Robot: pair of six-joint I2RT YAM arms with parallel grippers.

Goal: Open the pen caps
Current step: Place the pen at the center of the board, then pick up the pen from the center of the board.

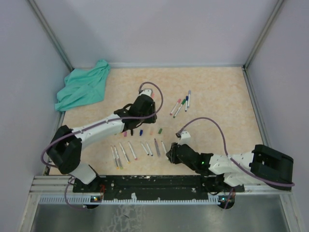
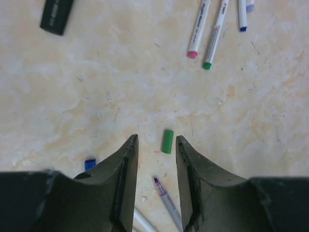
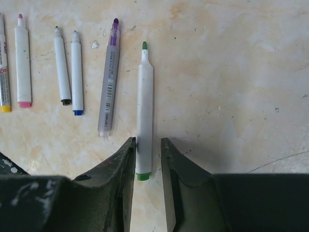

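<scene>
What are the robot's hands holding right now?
Nothing, it seems. The left hand is open, with the green cap lying on the table below. The right hand straddles the back end of the green-tipped pen, with a gap showing.

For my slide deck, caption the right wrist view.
Right gripper, jaws apart, straddles an uncapped green pen; other pens lie alongside.

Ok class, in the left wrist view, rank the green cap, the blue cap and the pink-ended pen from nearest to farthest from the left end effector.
1. The green cap: on the table, beyond the fingertips of the left end effector.
2. The blue cap: beside the finger on the view's left.
3. The pink-ended pen: far ahead, upper right.
</scene>
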